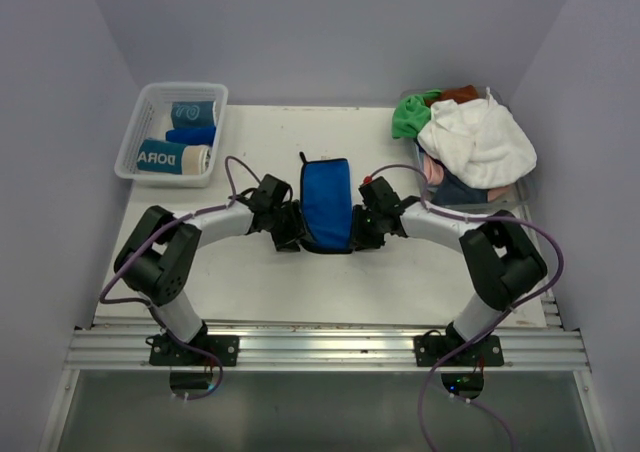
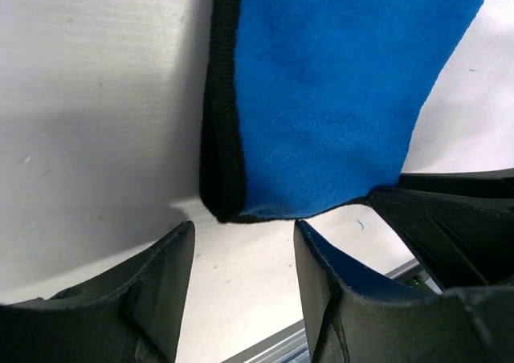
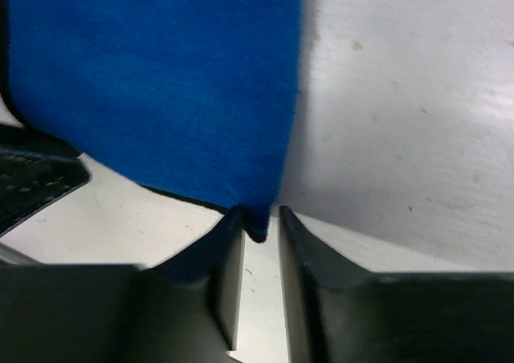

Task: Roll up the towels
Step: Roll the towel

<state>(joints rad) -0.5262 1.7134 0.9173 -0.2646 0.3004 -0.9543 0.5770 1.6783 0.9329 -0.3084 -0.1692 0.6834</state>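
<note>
A royal blue towel (image 1: 327,202) with a dark hem lies folded lengthways in the middle of the table. It fills the top of the left wrist view (image 2: 321,98) and of the right wrist view (image 3: 161,82). My left gripper (image 1: 290,234) is at its near left corner, open (image 2: 243,226), the corner just beyond the fingertips and apart from them. My right gripper (image 1: 365,230) is at the near right corner, jaws narrowly apart (image 3: 259,214); the corner dips between the fingertips, touching only one finger (image 3: 229,242).
A clear mesh basket (image 1: 135,132) at the back left holds a rolled teal and beige towel (image 1: 175,157), a blue roll (image 1: 190,134) and a teal roll (image 1: 193,112). At the back right, white (image 1: 478,142) and green (image 1: 412,115) towels are piled in a bin.
</note>
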